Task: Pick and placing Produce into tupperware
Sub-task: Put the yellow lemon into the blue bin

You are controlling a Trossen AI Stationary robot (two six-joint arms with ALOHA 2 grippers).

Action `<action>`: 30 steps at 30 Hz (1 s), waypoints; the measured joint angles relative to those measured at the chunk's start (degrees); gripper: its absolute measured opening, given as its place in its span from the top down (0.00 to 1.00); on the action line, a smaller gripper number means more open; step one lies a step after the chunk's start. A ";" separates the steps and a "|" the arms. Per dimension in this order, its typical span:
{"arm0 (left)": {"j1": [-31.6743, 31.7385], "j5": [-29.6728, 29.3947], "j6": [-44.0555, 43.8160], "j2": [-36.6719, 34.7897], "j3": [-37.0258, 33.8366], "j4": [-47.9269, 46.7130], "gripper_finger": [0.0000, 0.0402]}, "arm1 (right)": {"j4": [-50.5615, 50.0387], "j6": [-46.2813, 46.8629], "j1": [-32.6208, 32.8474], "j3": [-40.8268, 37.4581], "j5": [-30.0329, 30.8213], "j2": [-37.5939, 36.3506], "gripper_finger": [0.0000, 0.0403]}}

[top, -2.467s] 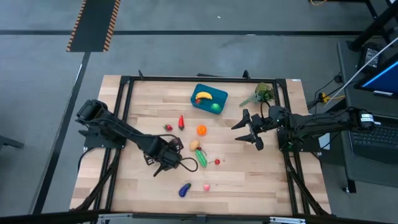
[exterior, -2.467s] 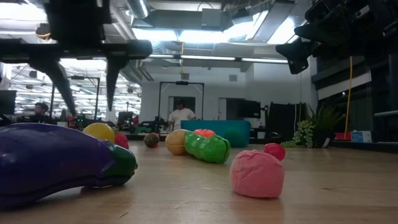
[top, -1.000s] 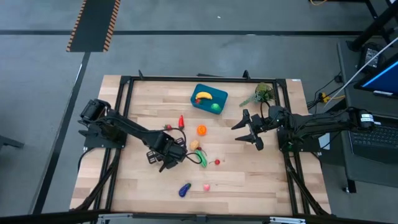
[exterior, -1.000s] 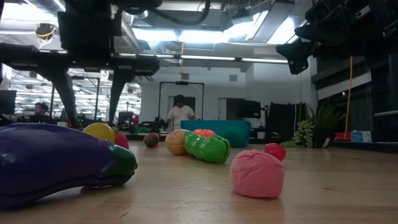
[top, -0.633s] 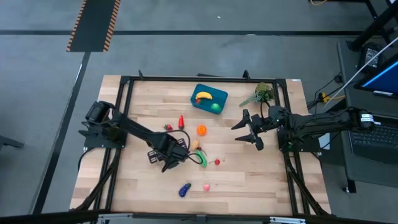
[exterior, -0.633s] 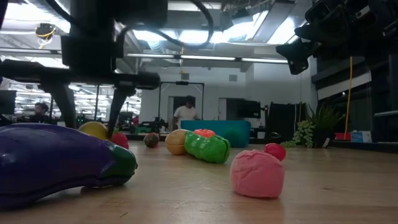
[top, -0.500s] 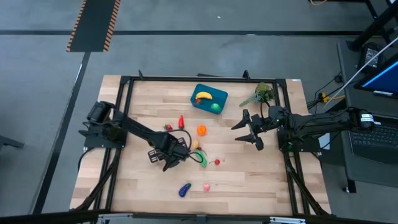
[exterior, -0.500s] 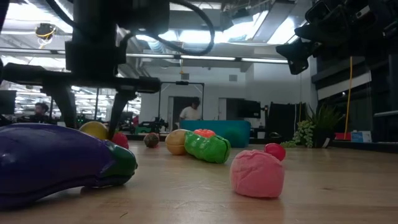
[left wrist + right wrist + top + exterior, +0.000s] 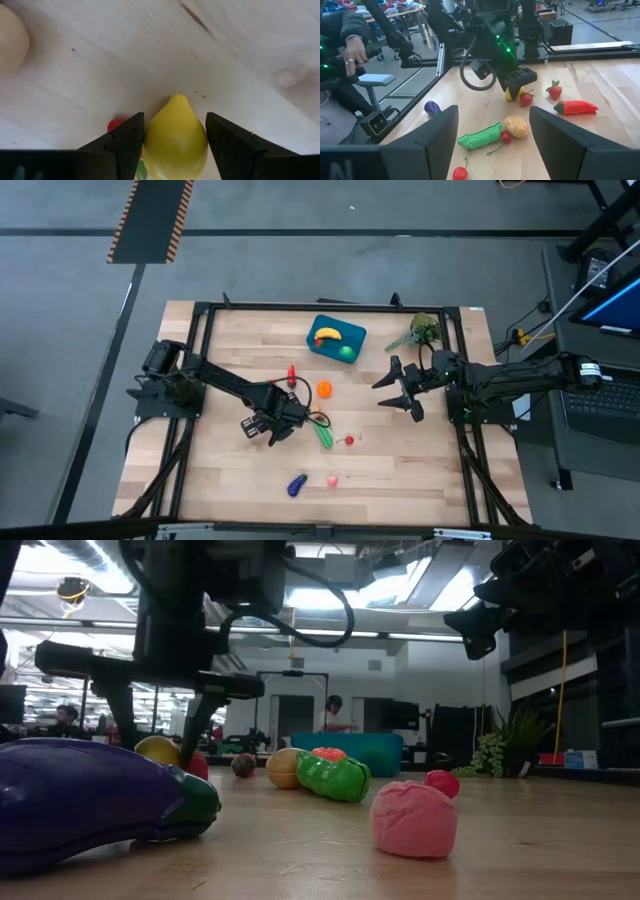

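The left gripper (image 9: 172,145) sits low over the wooden table (image 9: 420,480), its two dark fingers (image 9: 125,142) spread to either side of a yellow pear-shaped toy (image 9: 175,137). The toy fills most of the gap; whether the fingers press on it cannot be told. A small red piece (image 9: 114,124) lies on the table just beside the pear. A tan rounded piece (image 9: 11,37) lies farther off on the bare wood.

Seen from above, this left gripper (image 9: 283,409) is near the table's middle, its arm reaching in from 9 o'clock. A red chilli (image 9: 291,373) lies just toward 12 o'clock from it, and an orange piece (image 9: 324,389) toward 1 o'clock. A green pea pod (image 9: 324,435) and a small red cherry (image 9: 349,440) lie toward 4 o'clock. Farther toward 6 o'clock lie a purple eggplant (image 9: 296,484) and a pink piece (image 9: 331,479).

The teal tupperware (image 9: 327,346) stands toward 12 o'clock on the table, well apart from the left gripper. It holds a yellow banana (image 9: 327,334) and a green round piece (image 9: 346,352).

The right gripper (image 9: 398,389) hangs above the table toward 3 o'clock with its fingers spread and nothing between them. A leafy green sprig (image 9: 420,332) lies toward 1 o'clock, near the table's corner.

In the right wrist view, a person's hand (image 9: 354,52) shows beyond the table's edge.
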 joint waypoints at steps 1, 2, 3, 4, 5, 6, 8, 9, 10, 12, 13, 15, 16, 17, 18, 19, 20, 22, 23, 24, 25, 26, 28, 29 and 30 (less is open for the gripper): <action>0.27 0.46 -0.03 0.00 0.00 0.01 0.49 | 0.00 0.02 0.02 0.00 0.00 -0.02 0.38; 0.51 0.56 -0.05 0.00 0.00 -0.01 0.49 | 0.00 0.02 0.02 0.00 0.00 -0.02 0.38; 0.72 0.58 -0.05 0.00 0.00 0.01 0.49 | 0.00 0.04 0.00 0.00 -0.02 -0.02 0.38; 0.94 0.63 -0.03 0.00 0.00 0.01 0.49 | 0.00 0.04 0.02 0.00 0.00 -0.02 0.38; 1.15 0.65 -0.04 0.00 0.00 0.01 0.49 | 0.00 0.03 0.00 0.00 -0.01 -0.01 0.38; 1.36 0.65 -0.06 0.00 0.00 0.01 0.49 | 0.00 0.04 0.01 0.00 0.00 -0.01 0.38; 1.73 0.65 -0.86 -0.01 -0.12 0.32 0.49 | 0.00 0.04 0.02 0.00 0.00 -0.02 0.38; 1.93 0.68 -1.26 -0.04 -0.59 1.13 0.49 | 0.00 0.04 0.01 0.00 -0.02 -0.01 0.38; 2.09 0.95 -1.47 -0.04 -1.30 1.76 0.49 | 0.00 0.04 0.01 0.00 -0.02 -0.02 0.38; 2.36 1.98 -1.49 -0.04 -3.37 3.23 0.49 | 0.01 0.07 0.01 0.00 -0.07 -0.01 0.38; 2.39 2.02 -1.41 -0.15 -4.10 3.80 0.49 | 0.00 0.07 0.01 0.00 -0.09 -0.01 0.38; 2.34 1.83 -1.51 -0.34 -5.00 4.31 0.49 | 0.00 0.07 0.02 0.00 -0.09 -0.02 0.38; 2.34 1.79 -1.56 -0.35 -5.23 4.37 0.49 | 0.01 0.07 0.00 0.00 -0.09 -0.01 0.38; 2.36 1.79 -1.88 -0.35 -5.30 4.36 0.49 | 0.00 0.07 0.02 0.00 -0.09 -0.02 0.38; 2.33 1.77 -2.42 -0.35 -5.31 4.39 0.49 | 0.02 0.07 0.02 0.00 -0.09 -0.02 0.38; 2.32 1.72 -2.71 -0.35 -5.32 4.45 0.49 | 0.02 0.07 0.01 0.00 -0.09 -0.01 0.38; 2.32 1.72 -2.78 -0.34 -5.35 4.51 0.49 | 0.02 0.07 0.02 0.00 -0.09 -0.01 0.38; 2.32 1.70 -2.84 -0.31 -5.36 4.51 0.49 | 0.02 0.07 0.00 0.00 -0.09 0.00 0.38; 2.32 1.70 -2.92 -0.30 -5.38 4.51 0.49 | 0.02 0.07 0.00 0.00 -0.09 0.00 0.38; 2.32 1.68 -3.05 -0.28 -5.38 4.54 0.49 | 0.02 0.07 0.00 0.00 -0.07 -0.02 0.38; 2.30 1.68 -3.53 -0.28 -5.40 4.64 0.49 | 0.02 0.04 0.02 0.00 -0.07 -0.02 0.38; 2.28 1.64 -4.13 -0.26 -5.39 4.71 0.49 | 0.03 0.02 0.01 0.00 -0.07 -0.02 0.38; 2.28 1.59 -4.97 -0.20 -5.08 4.62 0.49 | 0.02 0.02 0.02 0.00 -0.07 0.00 0.38; 2.28 1.57 -5.70 -0.17 -4.85 4.61 0.49 | 0.02 0.00 0.02 0.00 -0.07 -0.02 0.38; 2.28 1.55 -6.82 -0.14 -4.68 4.63 0.49 | 0.02 0.02 0.02 0.00 -0.07 -0.02 0.38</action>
